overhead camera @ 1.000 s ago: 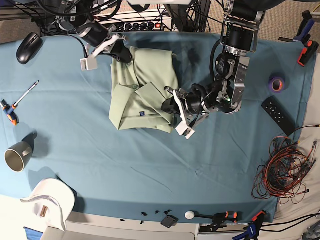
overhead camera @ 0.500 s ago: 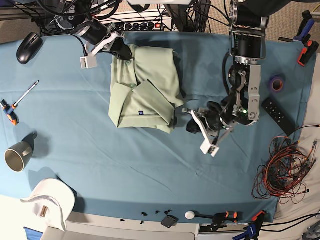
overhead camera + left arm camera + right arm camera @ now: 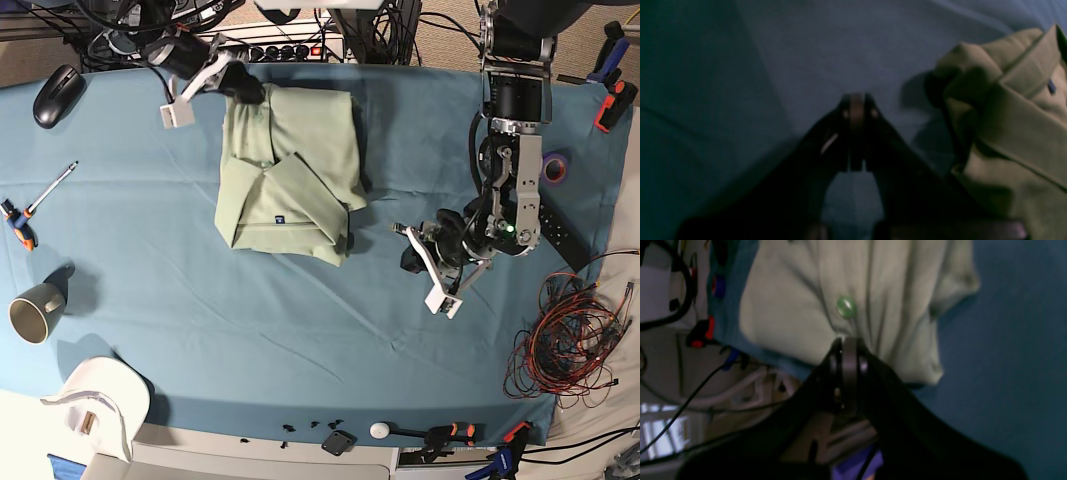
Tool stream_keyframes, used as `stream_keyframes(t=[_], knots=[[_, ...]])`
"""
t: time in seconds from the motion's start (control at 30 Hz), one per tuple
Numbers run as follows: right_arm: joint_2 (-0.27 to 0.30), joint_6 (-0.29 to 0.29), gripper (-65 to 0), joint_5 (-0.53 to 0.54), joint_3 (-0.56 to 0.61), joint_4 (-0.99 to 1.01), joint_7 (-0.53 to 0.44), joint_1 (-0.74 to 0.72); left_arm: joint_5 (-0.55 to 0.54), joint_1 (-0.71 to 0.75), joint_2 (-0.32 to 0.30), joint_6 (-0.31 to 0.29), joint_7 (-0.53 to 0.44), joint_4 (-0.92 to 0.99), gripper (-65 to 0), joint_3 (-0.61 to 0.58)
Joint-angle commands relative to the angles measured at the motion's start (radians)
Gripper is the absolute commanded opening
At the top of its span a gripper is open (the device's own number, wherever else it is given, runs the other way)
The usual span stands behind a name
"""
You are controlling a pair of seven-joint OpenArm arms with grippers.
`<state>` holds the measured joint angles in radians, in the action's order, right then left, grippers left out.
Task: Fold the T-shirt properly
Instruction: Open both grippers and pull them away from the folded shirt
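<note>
T-shirt [image 3: 285,180] cloth looks soft and limp, best pinched at a folded edge; left gripper [image 3: 410,258] and right gripper [image 3: 245,92] both sit closed, seemingly empty.

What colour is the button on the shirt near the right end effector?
Green, glossy button on the pale sage T-shirt; clearest in the right wrist view.

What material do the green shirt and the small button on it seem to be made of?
The T-shirt looks like soft matte woven cloth, maybe cotton: it creases and folds limply. The button looks like glossy pale green plastic, since it shines, though the blur leaves this uncertain.
</note>
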<state>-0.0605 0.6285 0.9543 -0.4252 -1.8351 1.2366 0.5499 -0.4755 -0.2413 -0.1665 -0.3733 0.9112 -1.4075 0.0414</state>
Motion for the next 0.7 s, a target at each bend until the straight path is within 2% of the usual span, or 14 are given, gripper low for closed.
stream_keyframes(t=[0.0, 0.2, 0.37, 0.47, 0.6, 0.67], knots=[[0.005, -0.003, -65.0, -0.048, -0.002, -0.013, 0.055, 0.020, -0.015, -0.025, -0.003, -0.004, -0.022, -0.019, -65.0, 0.003], [0.006, 0.018, -65.0, -0.024, -0.002, -0.167, 0.064, 0.043, -0.014, -0.025, -0.003, -0.004, -0.021, -0.019, -65.0, 0.003], [0.021, 0.048, -65.0, -0.058, -0.006, -0.367, 0.069, 0.060, -0.019, -0.024, -0.019, -0.005, 0.002, -0.020, -65.0, 0.003], [0.025, 0.056, -65.0, -0.104, -0.050, -0.452, 0.068, 0.085, -0.049, -0.024, -0.059, -0.005, 0.066, -0.024, -65.0, 0.003], [0.047, 0.055, -65.0, -0.104, -0.185, -0.482, 0.068, 0.127, -0.204, -0.020, -0.143, -0.009, 0.208, -0.030, -65.0, 0.003], [0.072, 0.054, -65.0, -0.105, -0.262, -0.482, 0.068, 0.155, -0.266, -0.002, -0.180, -0.053, 0.272, -0.043, -65.0, 0.015]])
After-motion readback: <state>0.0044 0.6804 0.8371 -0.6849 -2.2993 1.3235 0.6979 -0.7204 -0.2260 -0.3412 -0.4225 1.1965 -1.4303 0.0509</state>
